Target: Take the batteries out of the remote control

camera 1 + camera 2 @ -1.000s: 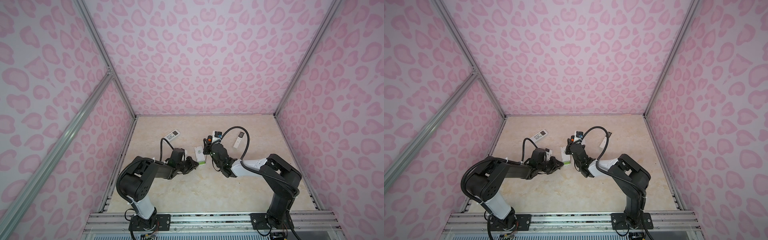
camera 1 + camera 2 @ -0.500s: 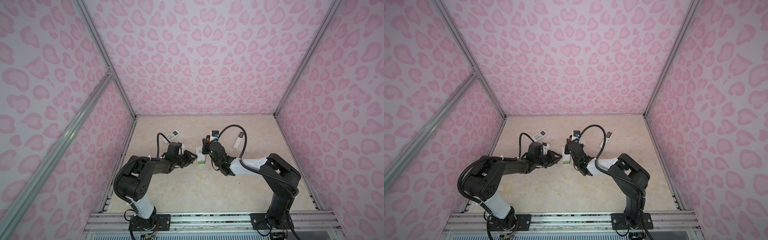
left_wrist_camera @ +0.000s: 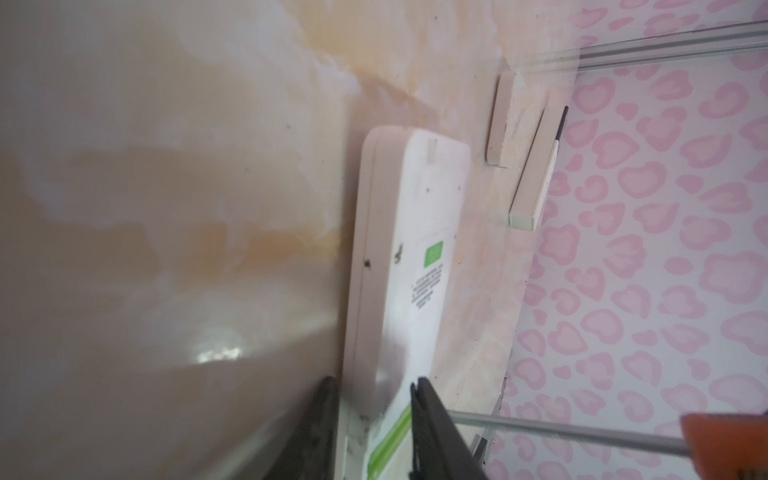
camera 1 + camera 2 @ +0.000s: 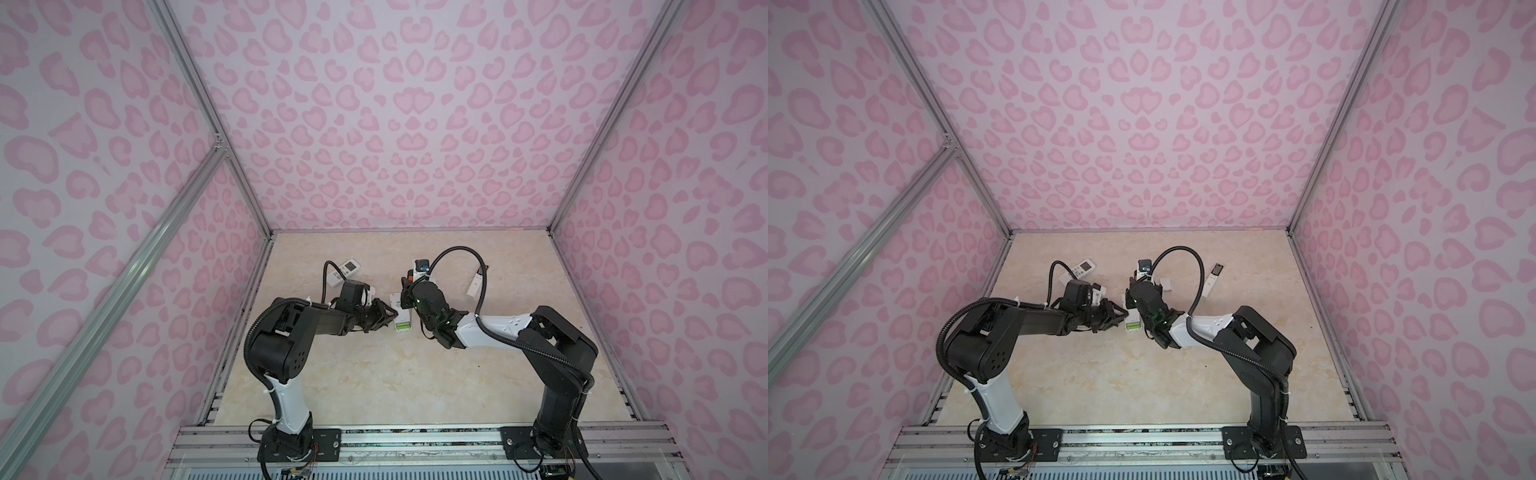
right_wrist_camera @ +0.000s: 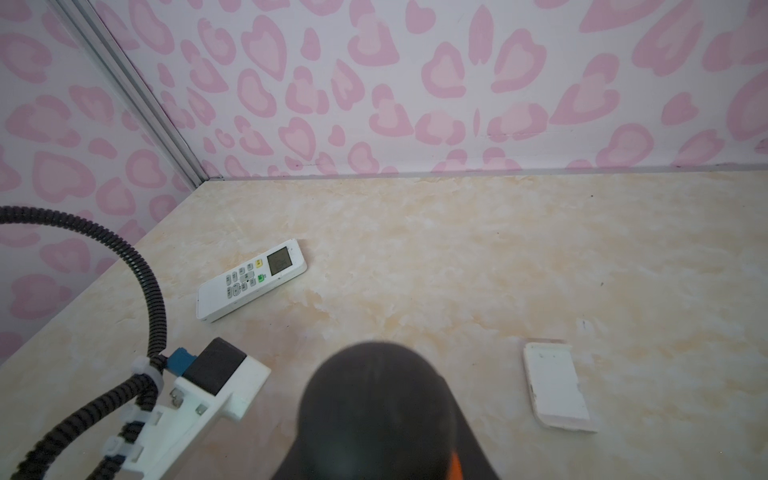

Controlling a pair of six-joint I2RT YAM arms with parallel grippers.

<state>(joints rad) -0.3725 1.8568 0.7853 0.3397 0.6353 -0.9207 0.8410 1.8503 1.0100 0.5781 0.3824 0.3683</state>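
— Where are the batteries?
— Lime-green, seated in the opened near end of the face-down remote, mid-desk. The left claw straddles that end. Pinching or loose, I cannot tell.
— And the right claw?
— Clenched on the screwdriver, I judge (its fingers hide behind the handle's dark butt). If the tip skids, it could jab the left claw or flick a battery away. That end is cut off in the left wrist view, so I can't count them.
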